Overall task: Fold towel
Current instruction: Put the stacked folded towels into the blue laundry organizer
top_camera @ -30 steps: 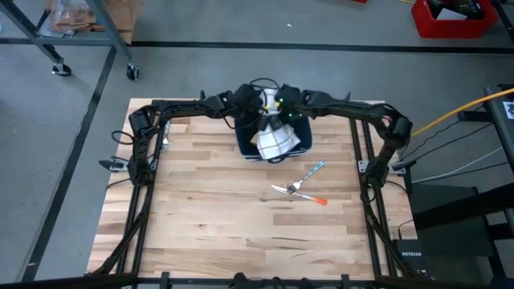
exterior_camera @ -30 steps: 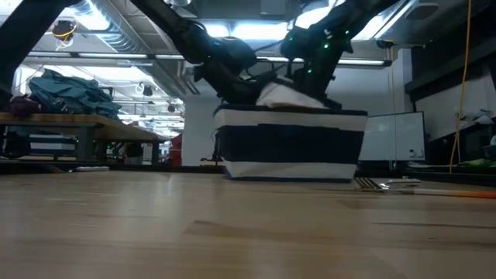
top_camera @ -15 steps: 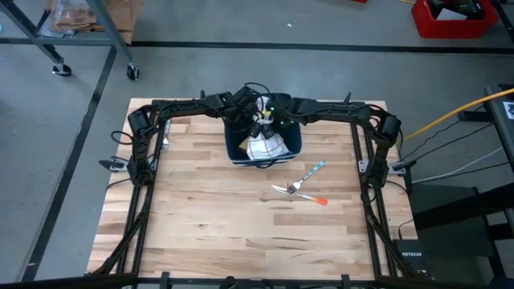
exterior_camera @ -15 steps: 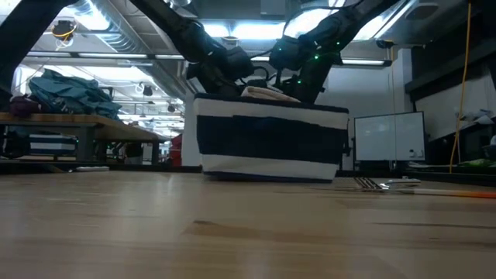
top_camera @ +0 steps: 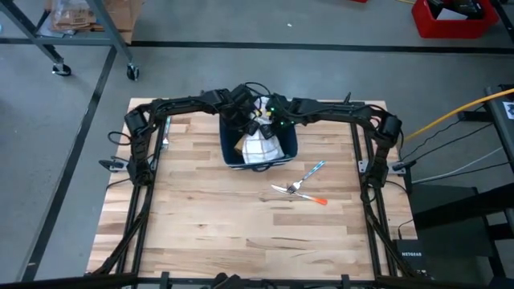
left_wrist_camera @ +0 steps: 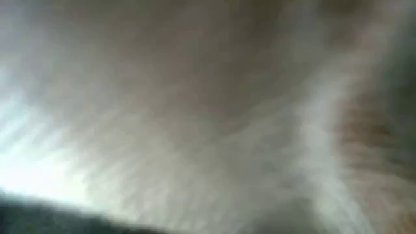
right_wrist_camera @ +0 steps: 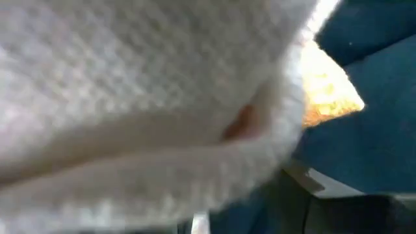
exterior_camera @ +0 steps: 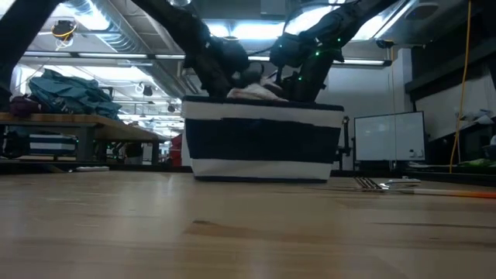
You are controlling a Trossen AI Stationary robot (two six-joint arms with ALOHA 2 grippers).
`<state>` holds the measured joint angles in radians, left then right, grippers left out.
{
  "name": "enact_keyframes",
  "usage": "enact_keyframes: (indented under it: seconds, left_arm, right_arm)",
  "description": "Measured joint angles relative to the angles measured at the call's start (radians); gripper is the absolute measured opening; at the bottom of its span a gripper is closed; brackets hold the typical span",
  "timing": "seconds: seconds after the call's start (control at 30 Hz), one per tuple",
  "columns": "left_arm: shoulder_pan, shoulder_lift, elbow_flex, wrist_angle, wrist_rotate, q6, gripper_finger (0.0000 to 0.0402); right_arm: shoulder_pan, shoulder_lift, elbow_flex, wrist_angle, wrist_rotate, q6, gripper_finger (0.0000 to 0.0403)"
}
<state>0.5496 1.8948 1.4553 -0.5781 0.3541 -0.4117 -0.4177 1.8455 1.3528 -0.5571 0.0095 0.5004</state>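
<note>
We see the left gripper (top_camera: pixel 243 123) and right gripper (top_camera: pixel 271 123) side by side over the towel (top_camera: pixel 259 146); whether either is clenched or released we cannot tell. Directly beneath them the towel appears bunched on the wooden surface (top_camera: pixel 201 217).

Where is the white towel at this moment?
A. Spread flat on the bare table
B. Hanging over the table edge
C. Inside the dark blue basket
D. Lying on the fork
C: the high view shows the white towel sitting within the walls of the dark blue basket, away from the fork.
</note>
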Motion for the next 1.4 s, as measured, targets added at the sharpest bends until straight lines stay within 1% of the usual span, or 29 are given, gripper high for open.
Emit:
enact_keyframes:
  seconds: [0.13,0.23,0.37,0.5,0.63,0.83,1.03,1.17,1.3,1.4]
  left_arm:
    - [0.009,-0.071,0.009,-0.03,-0.021,0.001,0.0118]
    - [0.013,-0.112,0.011,-0.139,-0.06,0.042,0.0117]
    - [0.014,-0.13,0.011,-0.273,-0.139,0.09,0.0116]
    - [0.015,-0.129,0.011,-0.366,-0.159,0.139,0.0116]
    - [0.015,-0.154,0.008,-0.393,-0.218,0.158,0.0116]
    - [0.035,-0.268,0.008,-0.409,-0.311,0.158,0.0116]
    - [0.048,-0.42,0.008,-0.416,-0.318,0.149,0.0116]
    - [0.024,-0.505,0.007,-0.415,-0.317,0.122,0.0116]
    - [-0.019,-0.554,0.007,-0.416,-0.317,0.113,0.0116]
    - [-0.065,-0.563,0.006,-0.416,-0.317,0.074,0.0116]
  right_arm:
    - [0.001,-0.021,0.002,-0.005,0.007,-0.006,0.0147]
    - [0.003,-0.022,0.002,-0.006,0.004,-0.01,0.0147]
    - [0.003,-0.021,0.002,-0.009,-0.01,-0.011,0.0146]
    - [0.002,-0.018,0.002,-0.01,-0.005,-0.011,0.0146]
    - [0.001,-0.018,0.002,-0.01,0.027,-0.012,0.0146]
    - [0.0,-0.029,0.002,-0.017,0.032,-0.012,0.0146]
    - [-0.001,-0.092,0.003,-0.038,0.045,-0.012,0.0146]
    - [0.0,-0.167,0.003,-0.048,0.064,-0.011,0.0146]
    - [0.016,-0.226,0.004,-0.006,0.065,-0.009,0.0146]
    - [0.039,-0.229,0.004,0.06,0.062,0.009,0.0146]
